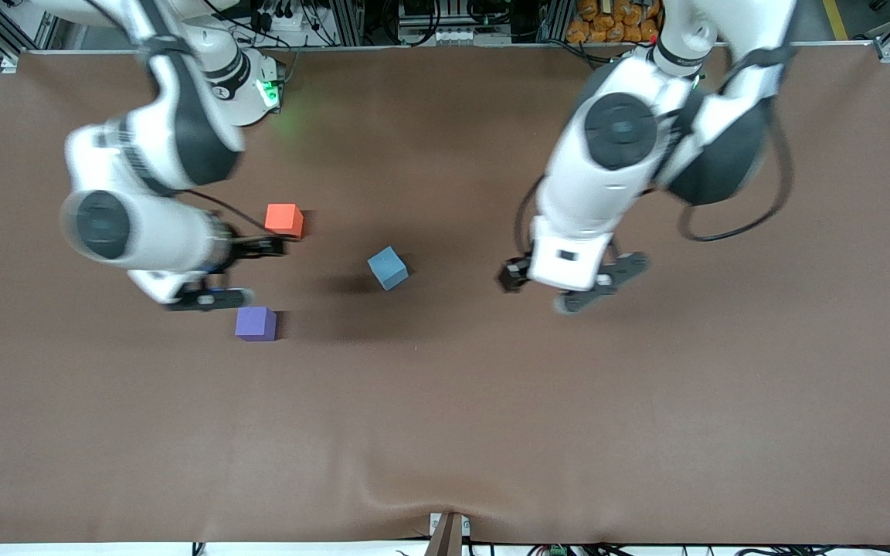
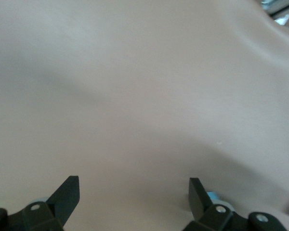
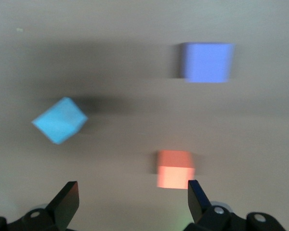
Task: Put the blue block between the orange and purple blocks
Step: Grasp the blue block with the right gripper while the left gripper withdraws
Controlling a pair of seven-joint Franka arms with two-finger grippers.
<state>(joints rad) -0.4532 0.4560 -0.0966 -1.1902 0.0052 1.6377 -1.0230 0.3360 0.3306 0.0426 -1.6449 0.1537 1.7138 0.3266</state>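
A: Cloth (image 1: 445, 432), brown and faintly wrinkled, covers the table, and nearest the front camera there is only that. What comes first as you go up the table?

B: The purple block (image 1: 256, 323), square to the table edge, toward the right arm's end. It sits alone on the cloth.

A: And the blue block (image 1: 388, 268)?

B: Farther from the camera than the purple one, turned at an angle to the table edge, resting on the cloth near the middle. It is well apart from the other two cubes, off toward the left arm's end from them, not in the gap between them. Nothing touches it.

A: The orange block (image 1: 284, 220)?

B: Farthest of the three, almost in line with the purple one, with bare cloth between them.

A: Where are the tools?

B: The right gripper (image 1: 230, 272) hangs over the cloth between orange and purple, just beside both. Its fingers are spread wide and hold nothing. One finger reaches close to the orange cube, the other lies just beside the purple one. In the right wrist view all three cubes show ahead of the parted fingers: blue (image 3: 60, 120), purple (image 3: 207, 62), orange (image 3: 175, 169).

A: The left gripper (image 1: 573, 281)?

B: Over bare cloth, well apart from the blue block on the left arm's side. Its fingers are also wide apart and empty; the left wrist view shows only cloth between the fingers (image 2: 67, 196).
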